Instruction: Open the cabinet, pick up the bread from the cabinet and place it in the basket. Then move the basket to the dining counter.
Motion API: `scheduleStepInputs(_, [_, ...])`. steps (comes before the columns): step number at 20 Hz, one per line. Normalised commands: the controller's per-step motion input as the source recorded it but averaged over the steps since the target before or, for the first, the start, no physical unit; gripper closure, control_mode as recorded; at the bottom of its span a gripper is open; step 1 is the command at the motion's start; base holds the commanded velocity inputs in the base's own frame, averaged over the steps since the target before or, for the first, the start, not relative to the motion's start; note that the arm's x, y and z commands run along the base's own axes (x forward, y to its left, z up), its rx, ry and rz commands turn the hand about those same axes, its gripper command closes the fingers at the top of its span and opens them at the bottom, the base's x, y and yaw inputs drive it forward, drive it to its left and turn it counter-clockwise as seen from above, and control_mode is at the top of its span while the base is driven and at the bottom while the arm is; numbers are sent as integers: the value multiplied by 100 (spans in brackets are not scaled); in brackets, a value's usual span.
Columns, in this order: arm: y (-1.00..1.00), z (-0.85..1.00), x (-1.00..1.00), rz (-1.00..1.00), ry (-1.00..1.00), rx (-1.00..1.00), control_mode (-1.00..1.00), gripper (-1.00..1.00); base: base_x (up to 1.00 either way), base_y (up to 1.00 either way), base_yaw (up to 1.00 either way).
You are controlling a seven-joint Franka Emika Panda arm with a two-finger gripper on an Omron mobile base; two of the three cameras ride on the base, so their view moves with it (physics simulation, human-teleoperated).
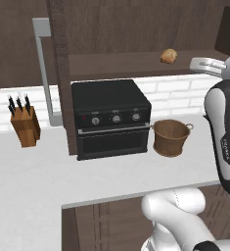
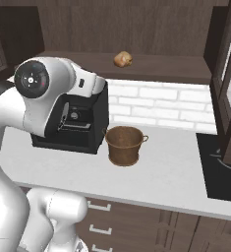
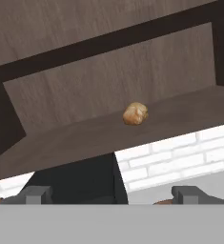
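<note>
My claw (image 3: pixel 114 194) stood wide open, its two dark fingertips (image 3: pixel 35 194) far apart at the bottom of the hand view, holding nothing and touching nothing. Straight ahead of it and slightly above lay the bread (image 3: pixel 135 114), alone on the bottom shelf of the cabinet (image 3: pixel 85 90), well apart from the tips. The cabinet was open: a door with a silver bar handle (image 1: pixel 44 68) stood swung out to the far left, and a glass-panelled door (image 2: pixel 228 83) hung open on the right.

Below the claw sat a black toaster oven (image 1: pixel 111 117) on the white worktop (image 1: pixel 43 171), backed by white brick (image 2: pixel 161 106). The basket (image 1: pixel 171 137) stood upright just right of the oven, empty as far as I could see. A knife block (image 1: pixel 25 125) stood far left.

From the base views the claw itself was hard to make out behind my own arm. The oven's front was partly hidden by my arm in the right base view.
</note>
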Motion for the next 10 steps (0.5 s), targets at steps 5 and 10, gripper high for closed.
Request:
scheduleStepInputs(5, [0,28,56,-1,14,-33,-100,-100,0,0,0])
scheduleStepInputs(10, [2,1,67,-13,10,-25,-100,-100,0,0,0])
